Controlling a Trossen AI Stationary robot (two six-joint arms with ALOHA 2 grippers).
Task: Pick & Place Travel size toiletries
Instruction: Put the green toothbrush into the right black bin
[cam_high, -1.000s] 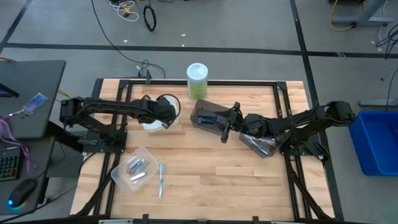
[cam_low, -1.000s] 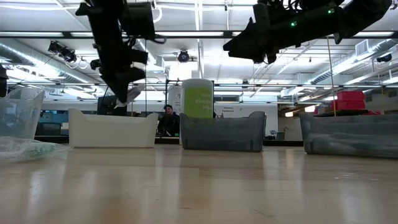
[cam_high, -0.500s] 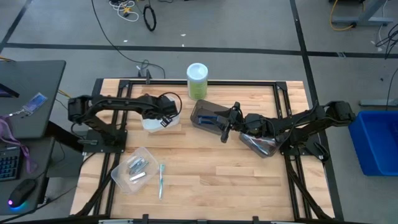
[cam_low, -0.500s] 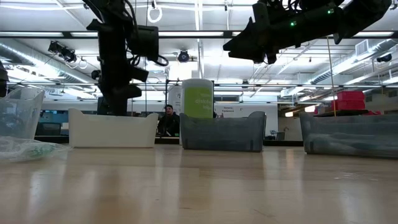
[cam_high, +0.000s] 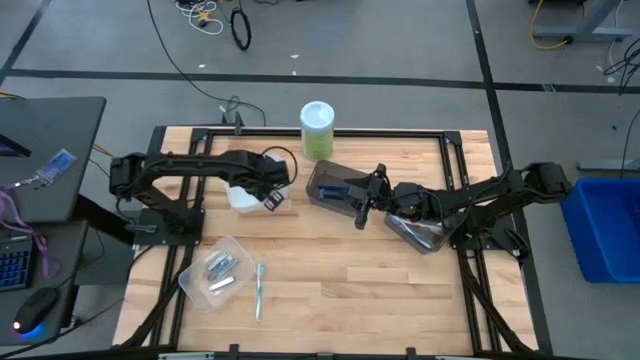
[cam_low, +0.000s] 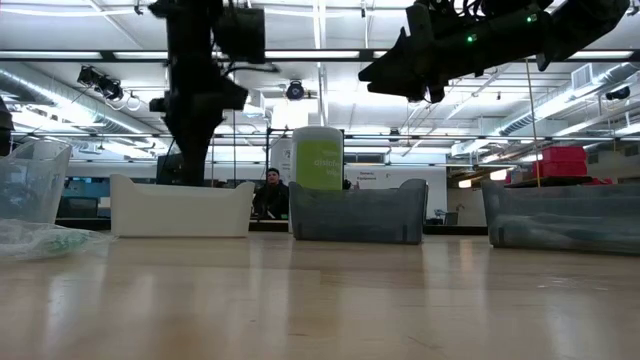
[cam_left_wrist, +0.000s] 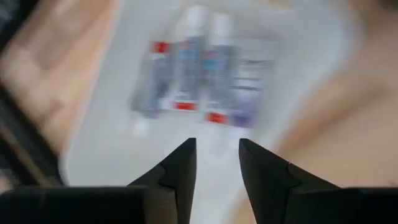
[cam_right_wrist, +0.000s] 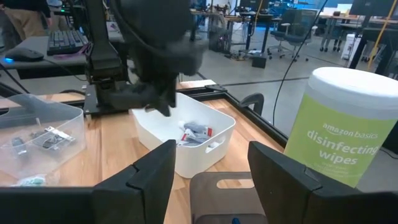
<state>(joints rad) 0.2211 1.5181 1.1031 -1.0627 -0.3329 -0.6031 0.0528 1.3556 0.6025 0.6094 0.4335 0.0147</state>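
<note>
Close to the table's front edge, a clear bin holds a few small toiletries, with a toothbrush lying just beside it. Farther back, the left gripper hangs, fingers parted and empty, over the white bin of tubes. Best to centre one tube between the fingers before descending. The right gripper waits, spread wide, above a dark bin.

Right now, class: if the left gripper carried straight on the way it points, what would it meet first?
Probably the small tubes lying in the white bin. The left gripper is open, empty and aimed down into that bin; blur makes depth uncertain.
</note>
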